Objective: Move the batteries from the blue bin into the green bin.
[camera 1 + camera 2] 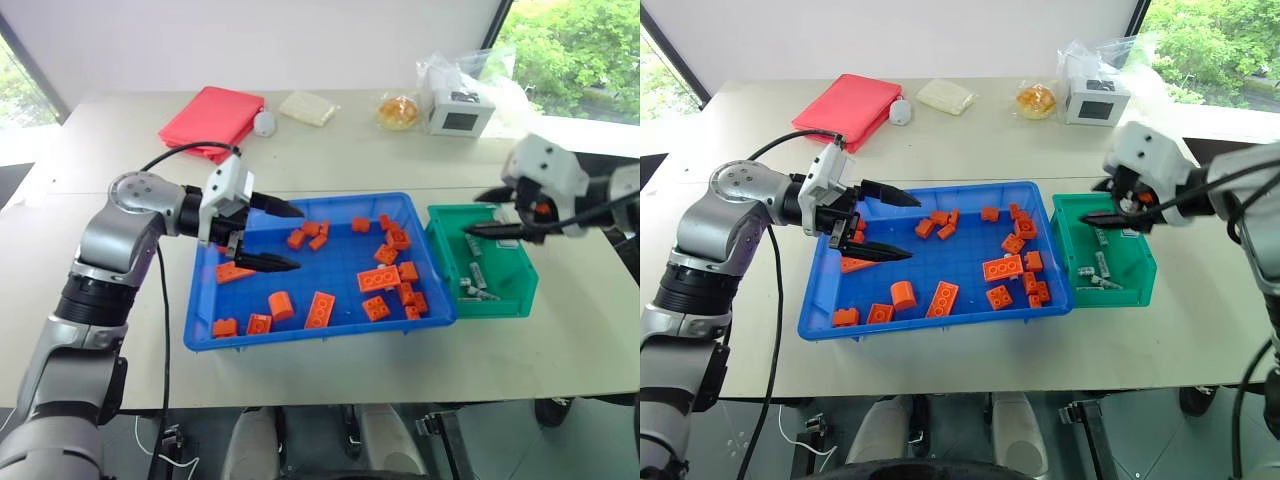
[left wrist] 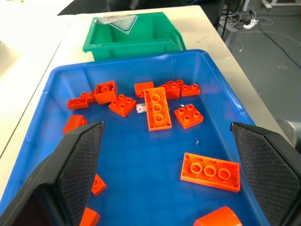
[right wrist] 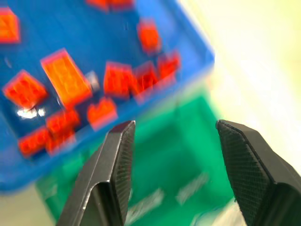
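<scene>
Batteries (image 1: 472, 283): several small silver-grey cylinders lie on the floor of the green bin; one more small pale cylinder (image 2: 140, 108) appears to lie in the blue bin, tucked among the bricks just beside a long orange brick, though it is too small to be sure.
Handling: likely stiff, smooth and slippery, light for their size, prone to roll; best pinched across the middle of the barrel, fingers square to its length.
Green bin (image 1: 519, 300): small deep box standing against the blue bin's right end on the worktop, holding batteries and a clear plastic packet.
Blue bin (image 1: 320, 338): wide shallow tray, holding mostly scattered orange toy bricks (image 1: 379, 279), clustered thickest toward the green-bin end.
Left pincer (image 1: 272, 236): spread wide, empty, hovering over the left part of the blue bin and pointing along it toward the green bin.
Right pincer (image 1: 1102, 204): fingers apart with nothing between them, above the green bin.
Risk: a brick crowding the last battery may get nipped along with it.
</scene>
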